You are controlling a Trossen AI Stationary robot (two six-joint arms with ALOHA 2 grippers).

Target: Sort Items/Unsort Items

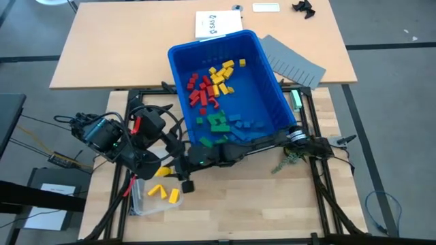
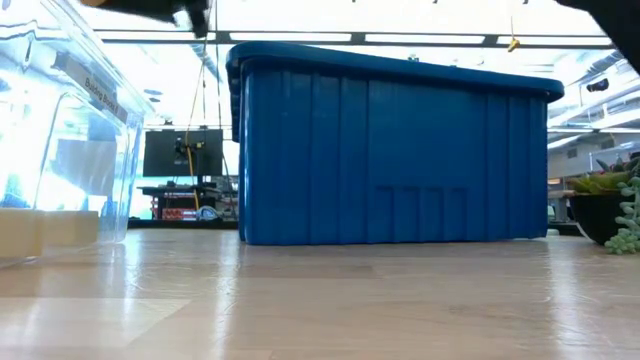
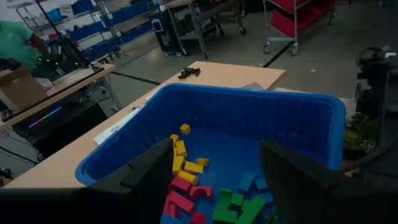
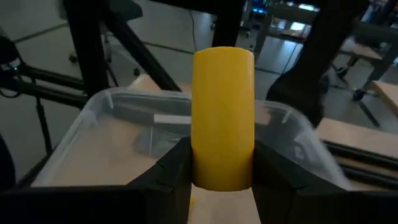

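Right gripper (image 4: 222, 177) pinches a yellow block (image 4: 224, 118), long axis upright between the fingers, directly above the clear plastic tub (image 4: 93, 118). The tub sits at the table's near-left corner and already holds other yellow blocks (image 1: 165, 193), so the drop looks straight down. Left gripper (image 3: 214, 180) is spread and empty, aimed into the blue bin (image 1: 269, 75); it is nearer the remaining sorted blocks (image 1: 211, 85), with yellows toward the bin's far side.

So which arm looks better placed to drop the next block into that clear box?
The right one. Its gripper is shut on a yellow block directly above the clear box. The left gripper is open and empty, facing the blue bin of blocks.
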